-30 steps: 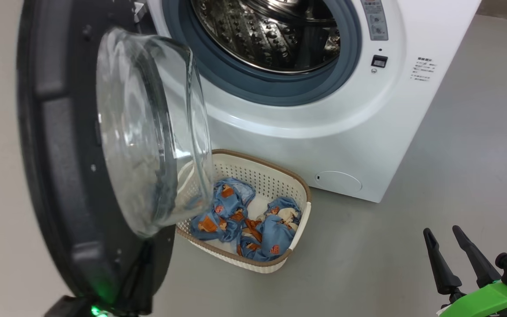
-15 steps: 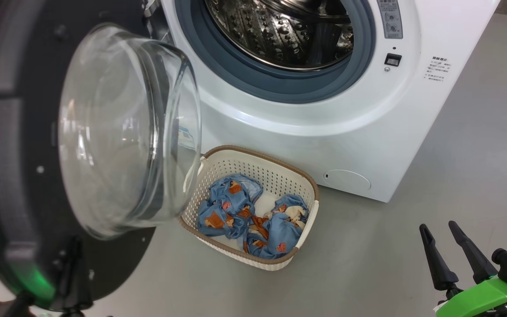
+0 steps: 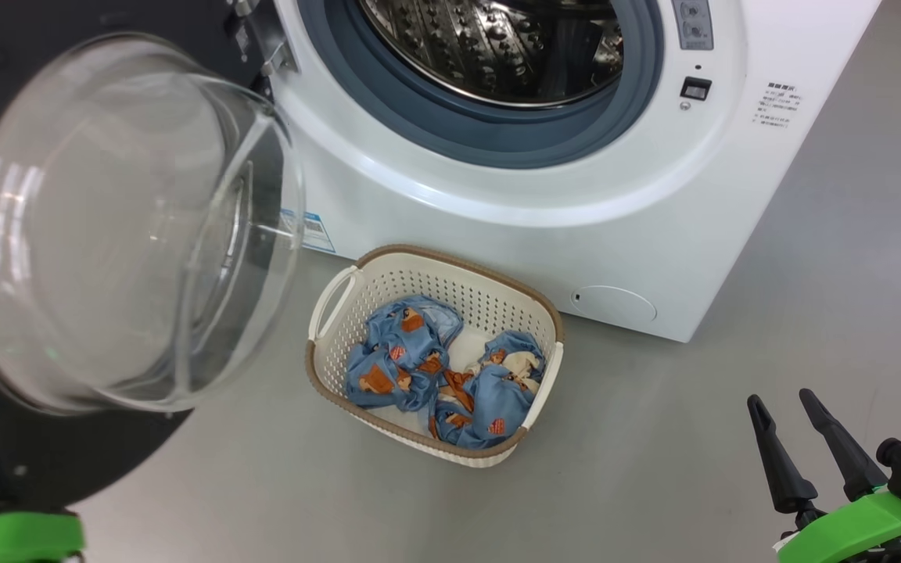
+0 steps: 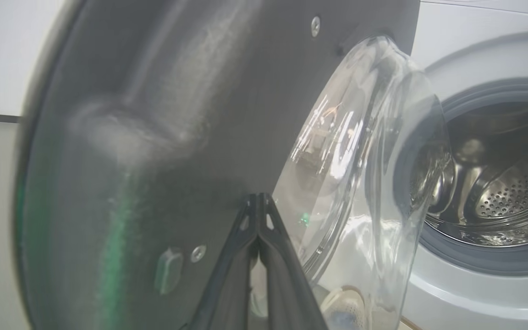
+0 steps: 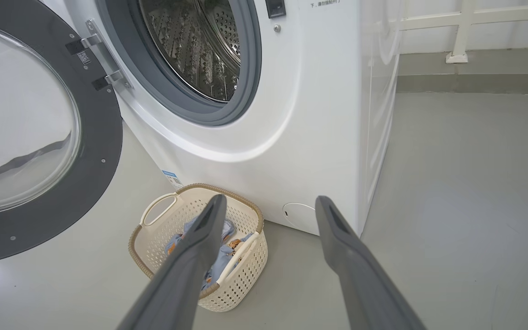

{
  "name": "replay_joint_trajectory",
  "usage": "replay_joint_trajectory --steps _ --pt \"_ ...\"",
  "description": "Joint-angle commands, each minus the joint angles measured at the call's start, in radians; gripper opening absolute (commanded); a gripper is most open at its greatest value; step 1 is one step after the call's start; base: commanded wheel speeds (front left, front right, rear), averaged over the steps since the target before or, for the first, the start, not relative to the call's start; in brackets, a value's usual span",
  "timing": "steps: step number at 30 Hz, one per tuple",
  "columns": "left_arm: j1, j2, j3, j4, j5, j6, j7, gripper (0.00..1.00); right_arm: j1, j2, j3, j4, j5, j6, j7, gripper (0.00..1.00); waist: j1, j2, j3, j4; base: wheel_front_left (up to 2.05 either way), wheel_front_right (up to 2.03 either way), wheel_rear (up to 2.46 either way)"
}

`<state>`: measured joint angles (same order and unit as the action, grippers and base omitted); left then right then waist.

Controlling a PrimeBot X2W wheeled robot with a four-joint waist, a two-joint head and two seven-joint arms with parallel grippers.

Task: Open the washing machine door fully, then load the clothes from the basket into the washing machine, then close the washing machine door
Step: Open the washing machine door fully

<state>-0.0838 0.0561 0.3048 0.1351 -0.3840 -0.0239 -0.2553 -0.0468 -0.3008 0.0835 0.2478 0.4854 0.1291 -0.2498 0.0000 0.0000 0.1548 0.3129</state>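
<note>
Two fingers of the left gripper (image 4: 258, 199) are pressed together, tips at the dark inner face of the washing machine door (image 3: 122, 227); push steadily outward, clear of the glass bulge. The basket (image 3: 450, 262) of clothes (image 3: 435, 375) sits just before the washing machine (image 3: 544, 227). The right gripper (image 3: 780, 399) hangs spread over bare floor (image 3: 654, 469), with open room toward the basket.

On the smooth grey floor (image 3: 693, 469), directly, 2 things: the white washing machine (image 3: 497, 234) standing at the back and the cream perforated basket (image 3: 462, 301) set just in front of its lower panel, left of the round service flap (image 3: 613, 303), with bare floor spreading rightward.
</note>
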Motion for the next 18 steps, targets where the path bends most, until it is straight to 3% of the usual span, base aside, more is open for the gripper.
replay_joint_trajectory --steps 1,7,18 --pt "-0.045 0.043 0.062 -0.012 0.012 0.002 -0.006 0.0 -0.029 -0.02 0.019 -0.026 -0.005 0.002 -0.012 1.0 0.0 0.0 0.004 -0.002 0.0 0.0 0.0" --pt "-0.114 0.067 0.165 0.062 0.04 -0.02 -0.006 0.0 -0.042 -0.024 0.022 -0.03 -0.006 0.002 -0.012 1.0 0.0 0.0 0.033 -0.01 0.0 0.0 0.0" --pt "-0.292 0.178 0.321 0.28 0.111 -0.07 -0.006 0.0 -0.086 -0.052 0.03 -0.042 -0.008 0.002 -0.012 1.0 0.0 0.0 0.111 -0.025 0.0 0.0 0.0"
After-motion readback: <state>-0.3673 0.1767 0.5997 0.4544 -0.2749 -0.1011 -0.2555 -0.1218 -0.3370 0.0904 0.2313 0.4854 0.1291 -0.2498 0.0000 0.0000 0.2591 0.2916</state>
